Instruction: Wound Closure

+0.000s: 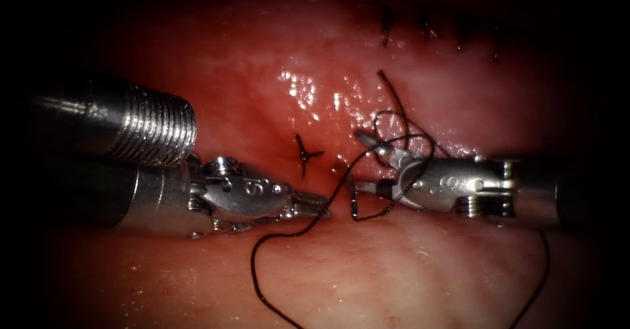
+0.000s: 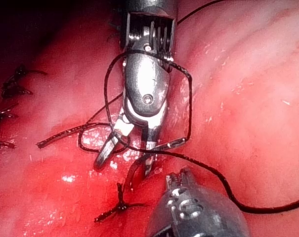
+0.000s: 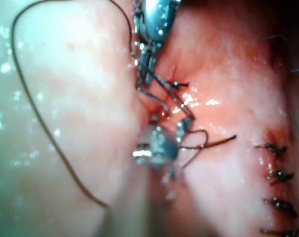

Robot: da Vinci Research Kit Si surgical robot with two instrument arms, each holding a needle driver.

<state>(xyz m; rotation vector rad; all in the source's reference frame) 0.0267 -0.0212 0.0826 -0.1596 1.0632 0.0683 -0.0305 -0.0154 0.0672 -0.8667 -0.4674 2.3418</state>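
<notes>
Pink-red tissue (image 1: 407, 270) takes up the endoscope view, wet and glistening near its middle, with red fluid (image 1: 275, 106) spread over its upper half. The left arm's tool (image 1: 236, 194) lies low across the picture's left side, and its hand (image 1: 318, 206) is clenched, with the thread (image 1: 256, 270) passing just beyond the tips. The right arm's tool (image 1: 459, 184) reaches in level from the right. Its hand (image 1: 359, 159) is spread wide and grips nothing, one jaw pointing up and to the left and the other pointing at the left hand, just apart from it.

Dark thread is wound in loops around the right tool just behind its jaws. From there it runs down to the left hand's tips, then sweeps out in a large bow over the pale lower tissue. The left wrist view shows the same wraps crossing the right tool's body (image 2: 147, 84) above its spread hand (image 2: 124, 165).

A short dark curve (image 1: 357, 212) sits on the tissue between the two hands. Whether it is needle or thread I cannot tell.

A row of finished stitches (image 1: 426, 30) stands at the upper right. One knotted stitch (image 1: 305, 155) sits alone just above the left hand. A loose thread end (image 1: 390, 86) pokes up from the loops over the right hand.
</notes>
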